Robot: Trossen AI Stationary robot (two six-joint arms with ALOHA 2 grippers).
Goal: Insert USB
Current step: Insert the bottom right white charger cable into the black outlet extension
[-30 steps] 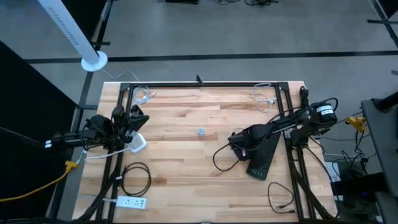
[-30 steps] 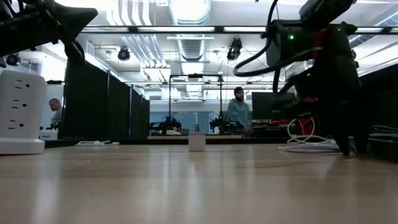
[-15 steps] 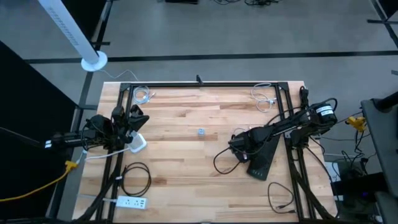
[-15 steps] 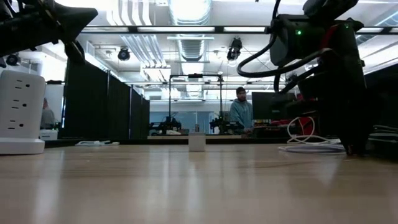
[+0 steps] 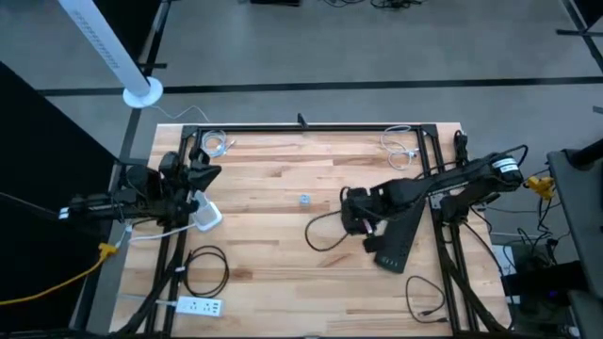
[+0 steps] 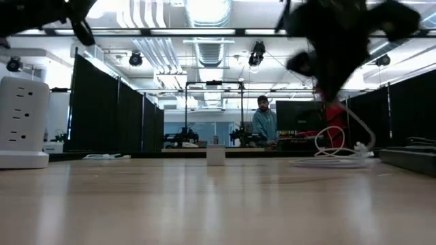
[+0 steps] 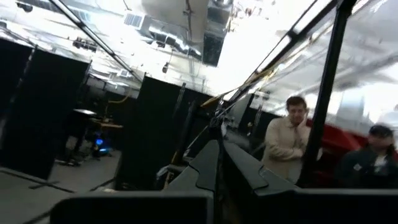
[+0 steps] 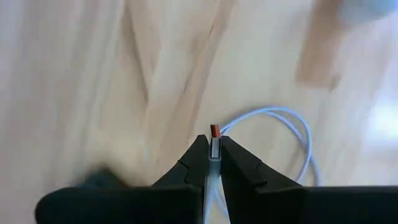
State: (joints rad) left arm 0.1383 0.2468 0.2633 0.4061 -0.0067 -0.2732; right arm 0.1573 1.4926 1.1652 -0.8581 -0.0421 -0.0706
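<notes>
Right wrist view: my right tool (image 8: pixel 213 152) clamps the USB plug (image 8: pixel 214 132); my left tool, closed, waits at nine o'clock.

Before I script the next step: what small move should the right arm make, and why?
Probably carry the plug leftward over the table toward the white charger block. The right gripper is shut on the plug, near mid-table, while the charger block sits apart by the left gripper.
</notes>
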